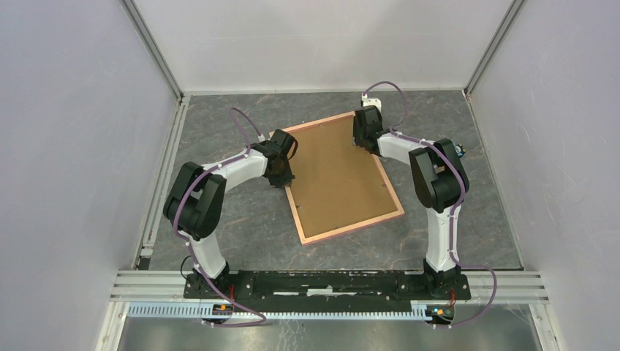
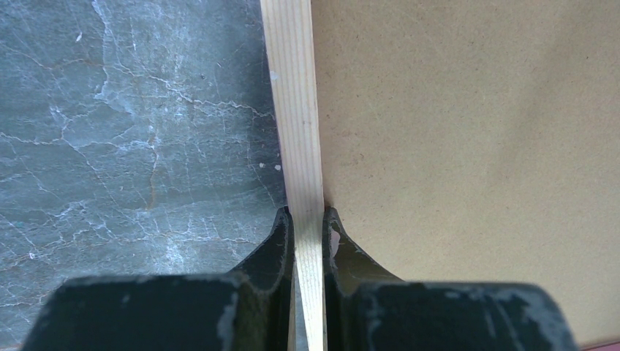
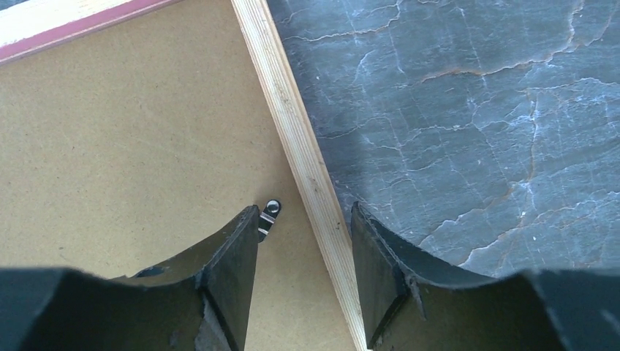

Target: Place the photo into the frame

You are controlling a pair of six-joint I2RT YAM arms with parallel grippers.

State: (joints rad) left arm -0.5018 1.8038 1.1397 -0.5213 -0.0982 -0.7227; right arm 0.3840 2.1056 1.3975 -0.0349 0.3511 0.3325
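Brown board (image 2: 468,146) faced up at you: the frame (image 1: 340,179) lay back-up and flat on the grey marbled table (image 1: 241,219), in the middle of the top view. It was turned so its long sides ran from upper left to lower right, with a pink edge showing along its short sides. Your left gripper (image 2: 307,219) sat at the frame's left long side, a little above the middle of the top view. Its wrist view showed the jaws pinching the pale wooden left rail (image 2: 296,110), one finger on the table side and the other on the board side, both pressed against the wood. Your right gripper (image 3: 305,216) was at the upper right of the frame, near its far corner. There the jaws stood spread, straddling the right rail (image 3: 292,124) with a gap on either side, gripping nothing; one finger hung over the board, the other over the table. A small metal clip (image 3: 269,213) lay on the board just beside the board-side finger, close to the rail. A pink strip (image 3: 88,29) of the frame's edge crossed the upper left corner of the right wrist view.
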